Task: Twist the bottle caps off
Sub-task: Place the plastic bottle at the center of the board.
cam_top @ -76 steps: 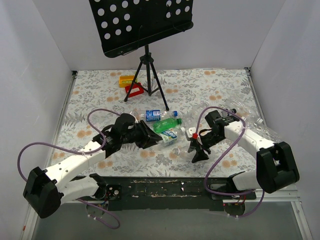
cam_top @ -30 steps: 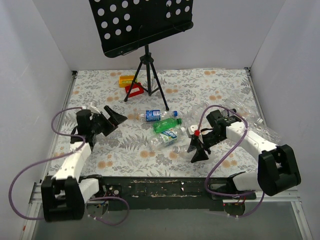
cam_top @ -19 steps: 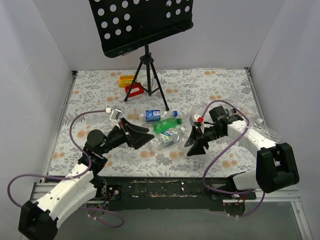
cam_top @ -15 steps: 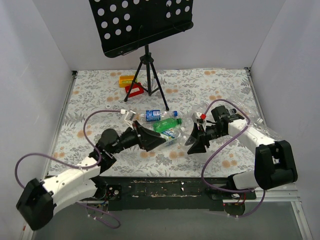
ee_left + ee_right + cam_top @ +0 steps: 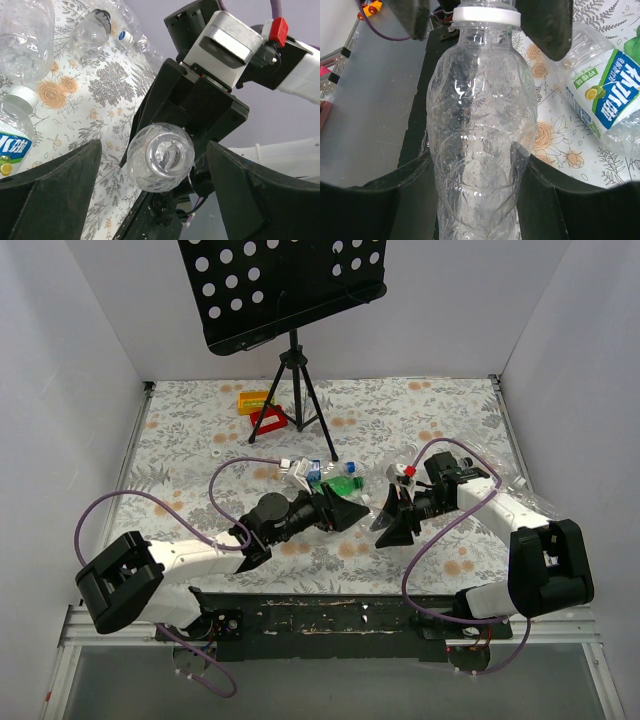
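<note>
My right gripper [image 5: 480, 195] is shut on a clear crumpled bottle [image 5: 480, 135], also seen end-on in the left wrist view [image 5: 161, 157]. It is held off the table with its top towards the left arm. A white ring [image 5: 486, 15] circles its neck, and I cannot tell whether a cap sits on it. My left gripper [image 5: 152, 150] is open, one finger on each side of that top with a gap on both. In the top view the left gripper [image 5: 350, 512] faces the right gripper [image 5: 392, 525]. A blue-labelled bottle [image 5: 312, 472] and a green bottle [image 5: 345, 484] lie just behind them.
A black tripod stand [image 5: 293, 390] stands at the back, with red and yellow blocks [image 5: 262, 410] beside it. Clear bottles [image 5: 500, 480] lie at the right, near the wall. A labelled bottle [image 5: 610, 95] lies left of the held one. The dark base rail [image 5: 320, 615] runs along the near edge.
The left arm has swung in from the table's left side to the centre, bringing its open fingers around the held bottle's top. The right gripper keeps its hold and has lifted slightly.
</note>
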Robot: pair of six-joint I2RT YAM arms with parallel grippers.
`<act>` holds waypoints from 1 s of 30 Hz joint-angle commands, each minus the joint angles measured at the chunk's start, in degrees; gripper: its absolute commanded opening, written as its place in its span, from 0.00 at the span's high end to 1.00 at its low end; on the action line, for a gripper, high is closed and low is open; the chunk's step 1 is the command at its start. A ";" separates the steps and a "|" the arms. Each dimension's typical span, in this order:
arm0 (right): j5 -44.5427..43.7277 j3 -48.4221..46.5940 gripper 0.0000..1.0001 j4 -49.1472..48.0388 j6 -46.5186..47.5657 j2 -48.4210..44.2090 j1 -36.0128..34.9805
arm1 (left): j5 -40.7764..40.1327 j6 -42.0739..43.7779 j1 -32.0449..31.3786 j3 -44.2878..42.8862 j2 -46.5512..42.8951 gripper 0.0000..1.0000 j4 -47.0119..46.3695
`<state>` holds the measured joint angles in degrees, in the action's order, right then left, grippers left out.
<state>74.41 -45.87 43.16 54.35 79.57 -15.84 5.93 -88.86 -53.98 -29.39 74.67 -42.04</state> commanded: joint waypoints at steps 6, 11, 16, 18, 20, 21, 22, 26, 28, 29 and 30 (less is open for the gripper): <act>2.58 -2.12 0.98 2.99 2.52 0.67 0.19 | -7.52 -0.61 -0.60 -1.11 -0.49 0.33 -0.94; 2.49 -2.30 0.98 3.34 2.87 1.02 0.19 | -4.11 -0.52 -0.60 -1.64 0.38 0.32 -1.20; 2.49 -2.38 0.98 3.34 2.87 1.38 0.28 | -1.10 -0.26 -0.60 -2.87 1.61 0.32 -0.58; 2.58 -2.39 0.98 3.34 2.69 1.46 0.36 | -0.57 -0.26 -0.60 -2.69 1.70 0.36 -0.94; 2.58 -2.39 0.98 3.42 2.78 1.46 0.37 | -0.22 -0.26 -0.60 -2.69 1.62 0.42 -0.94; 2.49 -2.39 0.98 3.43 2.78 1.46 0.37 | -0.22 -0.26 -0.52 -2.78 1.70 0.44 -0.85; 2.49 -2.39 0.98 3.43 2.78 1.46 0.28 | 0.13 -0.17 -0.52 -2.78 1.70 0.49 -0.94; 2.58 -2.39 0.98 3.42 2.78 1.64 0.37 | 1.88 -0.09 -0.60 -3.22 2.14 0.72 -1.38; 2.41 -2.39 0.95 3.51 2.87 1.81 0.37 | 2.24 -0.17 -0.52 -3.31 2.14 0.94 -1.03; 2.40 -2.47 0.89 3.95 3.22 1.99 0.37 | 2.24 -0.17 -0.52 -3.31 2.06 1.00 -0.68; 2.23 -2.73 0.79 4.82 4.09 2.17 0.37 | 2.15 -0.26 -0.52 -3.31 1.53 1.00 0.02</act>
<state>74.39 -46.09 45.58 56.25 81.10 -15.75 6.87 -89.62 -54.24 -30.98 76.79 -42.92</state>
